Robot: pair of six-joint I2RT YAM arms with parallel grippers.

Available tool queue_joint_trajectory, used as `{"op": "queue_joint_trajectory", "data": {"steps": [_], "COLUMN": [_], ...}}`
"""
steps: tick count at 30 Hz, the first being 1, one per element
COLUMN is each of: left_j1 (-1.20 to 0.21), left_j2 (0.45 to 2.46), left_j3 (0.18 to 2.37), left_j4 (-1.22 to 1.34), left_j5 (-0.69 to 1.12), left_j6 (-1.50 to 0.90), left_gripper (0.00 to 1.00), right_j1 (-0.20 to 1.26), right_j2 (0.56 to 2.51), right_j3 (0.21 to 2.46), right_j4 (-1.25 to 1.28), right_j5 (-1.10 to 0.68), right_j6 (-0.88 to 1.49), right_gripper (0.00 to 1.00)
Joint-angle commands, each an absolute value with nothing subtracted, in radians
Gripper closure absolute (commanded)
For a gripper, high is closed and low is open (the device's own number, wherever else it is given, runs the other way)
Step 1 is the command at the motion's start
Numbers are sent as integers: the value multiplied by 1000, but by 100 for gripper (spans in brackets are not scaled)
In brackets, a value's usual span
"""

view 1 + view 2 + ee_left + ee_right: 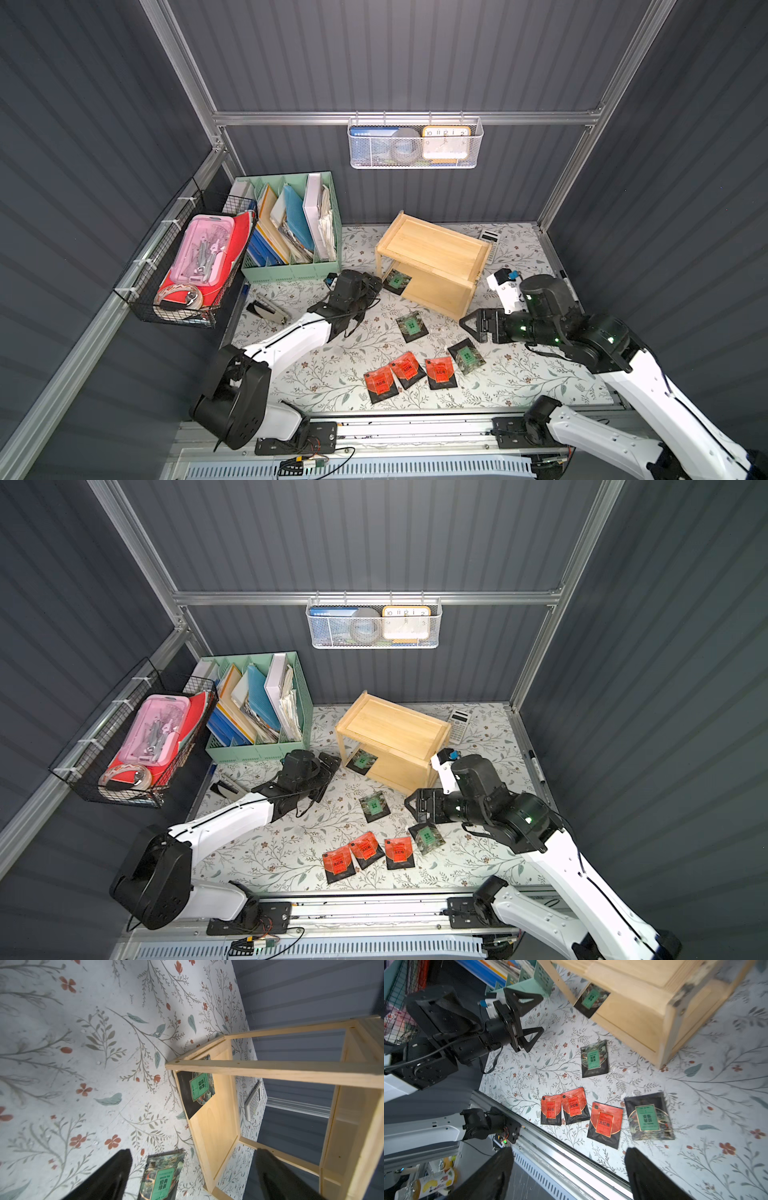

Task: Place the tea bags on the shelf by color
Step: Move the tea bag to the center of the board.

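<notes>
The light wooden shelf stands at the back of the table. One green tea bag lies on its lower board, partly over the edge. Two more green tea bags lie on the mat in front. Three red tea bags sit in a row nearer the front. My left gripper is open and empty just left of the shelf's open end. My right gripper is open and empty, hovering right of the green bags.
A mint-green file organizer stands back left, beside a black wire basket on the left wall. A white mesh basket hangs on the back wall. A calculator lies behind the shelf, a stapler at the left.
</notes>
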State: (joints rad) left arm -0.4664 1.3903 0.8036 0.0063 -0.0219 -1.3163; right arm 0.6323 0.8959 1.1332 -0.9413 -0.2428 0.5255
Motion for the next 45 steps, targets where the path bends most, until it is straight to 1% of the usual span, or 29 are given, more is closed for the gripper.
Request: {"op": "queue_joint_trajectory", "data": {"steps": [1, 5, 10, 12, 16, 20, 24, 29, 33, 39, 45], "left_j1": [-478, -495, -508, -509, -509, -509, -509, -508, -509, -508, -508], "left_j2": [1361, 1347, 1320, 1301, 1240, 1155, 1080, 1042, 1017, 974, 942], "left_j3": [819, 824, 818, 810, 780, 732, 699, 704, 699, 702, 697], "left_j4": [-132, -160, -187, -205, -242, -279, -317, -385, -414, -462, -499], "left_j5": [22, 84, 152, 166, 175, 156, 134, 124, 126, 108, 91], "left_j6": [-1265, -1243, -1199, -1179, -1158, -1167, -1168, -1146, -1146, -1155, -1166], "left_gripper": [0, 0, 0, 0, 0, 0, 0, 0, 0, 0, 0], "right_j1": [642, 666, 717, 760, 867, 928, 936, 937, 936, 931, 909], "right_j2": [899, 893, 925, 949, 1036, 1166, 1292, 1412, 1502, 1614, 1675], "right_j3": [1049, 945, 859, 838, 836, 876, 914, 966, 1005, 1051, 1070], "right_j4": [-901, -829, -740, -694, -614, -577, -554, -522, -490, -463, -425], "right_j5": [-377, -385, -321, -269, -112, 10, 105, 173, 175, 221, 237], "right_j6": [557, 603, 671, 690, 700, 662, 635, 636, 636, 658, 667], "right_gripper": [13, 16, 23, 25, 29, 29, 29, 29, 39, 47, 48]}}
